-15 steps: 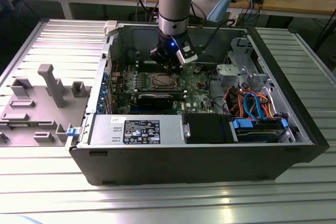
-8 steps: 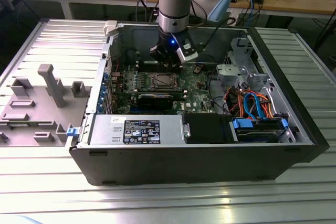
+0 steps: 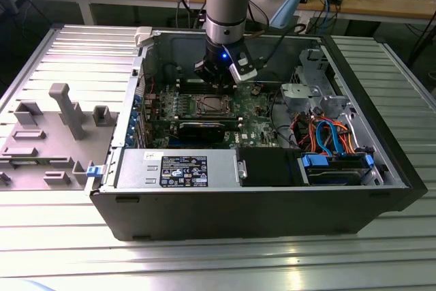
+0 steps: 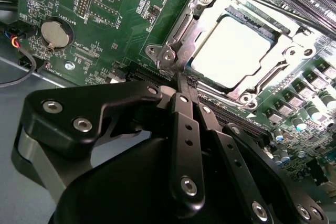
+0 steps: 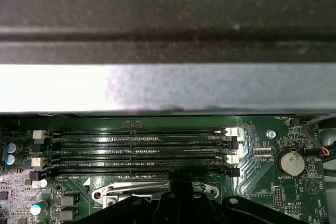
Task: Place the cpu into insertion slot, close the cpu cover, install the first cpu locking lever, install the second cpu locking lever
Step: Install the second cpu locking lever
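Observation:
The cpu, a pale silver square, lies seated in the insertion slot on the green board. The cpu cover, a shiny metal frame, lies flat around the chip's face. My gripper has its black fingers pressed together, and the tips touch the metal bracket at one corner of the socket frame. In the exterior view the gripper hangs at the socket's far edge. A thin lever rod runs along the frame's side. The first wrist view has the gripper over the cover's edge.
Long memory slots run beside the socket, with a coin battery nearby. A black expansion card lies nearer the camera than the socket. The case wall stands close behind the arm. Drive bays and cables fill the exterior view's right.

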Tool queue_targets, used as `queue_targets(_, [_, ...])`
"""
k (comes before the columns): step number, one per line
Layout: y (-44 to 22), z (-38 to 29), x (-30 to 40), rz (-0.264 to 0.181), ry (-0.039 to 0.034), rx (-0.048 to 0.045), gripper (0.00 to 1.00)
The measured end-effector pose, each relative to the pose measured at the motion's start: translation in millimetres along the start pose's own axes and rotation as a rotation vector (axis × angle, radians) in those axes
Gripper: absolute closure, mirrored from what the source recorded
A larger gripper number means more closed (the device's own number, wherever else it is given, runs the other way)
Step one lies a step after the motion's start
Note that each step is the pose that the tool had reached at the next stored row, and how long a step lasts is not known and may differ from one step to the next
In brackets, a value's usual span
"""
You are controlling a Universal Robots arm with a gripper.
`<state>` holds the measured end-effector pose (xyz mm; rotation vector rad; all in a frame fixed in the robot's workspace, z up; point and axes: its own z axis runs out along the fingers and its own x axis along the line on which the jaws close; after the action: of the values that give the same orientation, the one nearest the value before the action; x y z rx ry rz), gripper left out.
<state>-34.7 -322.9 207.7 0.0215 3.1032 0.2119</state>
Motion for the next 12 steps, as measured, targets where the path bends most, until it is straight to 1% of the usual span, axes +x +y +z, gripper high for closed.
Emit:
queue_targets(5, [-0.9, -0.1, 0.0, 0.000, 0.0000, 0.0000, 0.89])
queue_targets(7, [-8.8, -1.2, -0.1, 0.000, 0.0000, 0.0000, 0.89])
queue_targets(12, [-9.0, -1.2, -0.1, 0.000, 0.0000, -0.0001, 0.89])
